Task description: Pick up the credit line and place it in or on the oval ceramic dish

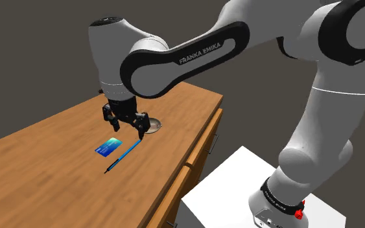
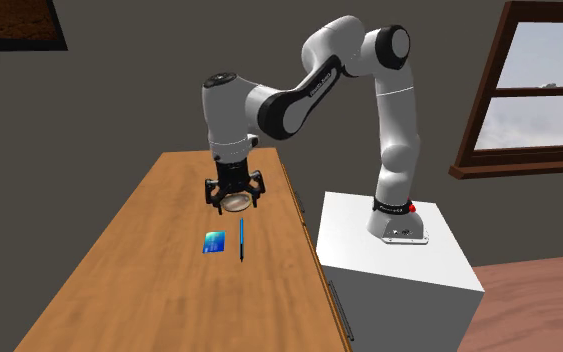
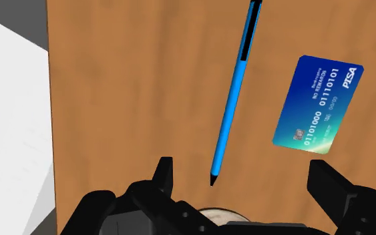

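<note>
A wooden bench (image 2: 134,270) runs away from the camera, with the white stand (image 2: 394,275) against its right-hand long edge. The white arm (image 2: 314,90) reaches over that edge, and the black gripper (image 2: 234,197) hangs point-down above a small pale oval dish (image 2: 235,205), its fingers spread to either side of it. The dish sits towards the bench's far end, nearer the stand-side edge. Further from the far edge lie a blue card (image 2: 214,241) and, just beside it on the stand side, a blue pen (image 2: 241,240) lying roughly along the long edge. A wood-framed window (image 2: 539,95) fills the upper right.
</note>
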You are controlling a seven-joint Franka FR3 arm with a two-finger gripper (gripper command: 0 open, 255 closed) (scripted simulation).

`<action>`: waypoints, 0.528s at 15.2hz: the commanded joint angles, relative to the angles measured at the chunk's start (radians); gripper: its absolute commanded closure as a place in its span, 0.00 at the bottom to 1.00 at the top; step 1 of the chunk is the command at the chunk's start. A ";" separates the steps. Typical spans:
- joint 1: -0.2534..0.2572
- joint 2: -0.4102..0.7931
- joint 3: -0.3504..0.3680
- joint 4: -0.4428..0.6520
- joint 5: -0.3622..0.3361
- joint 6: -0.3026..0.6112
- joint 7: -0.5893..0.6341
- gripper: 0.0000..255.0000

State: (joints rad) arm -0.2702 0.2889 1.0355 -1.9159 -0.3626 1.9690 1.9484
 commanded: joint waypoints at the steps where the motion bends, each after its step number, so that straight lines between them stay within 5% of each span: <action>1: 0.095 0.115 -0.068 0.098 -0.102 -0.034 0.121 0.00; 4: 0.212 0.240 -0.159 0.249 -0.185 -0.086 0.233 0.00; 8: 0.223 0.265 -0.179 0.243 -0.205 -0.060 0.251 0.00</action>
State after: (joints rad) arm -0.0505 0.5453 0.8627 -1.6730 -0.5603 1.9017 2.1943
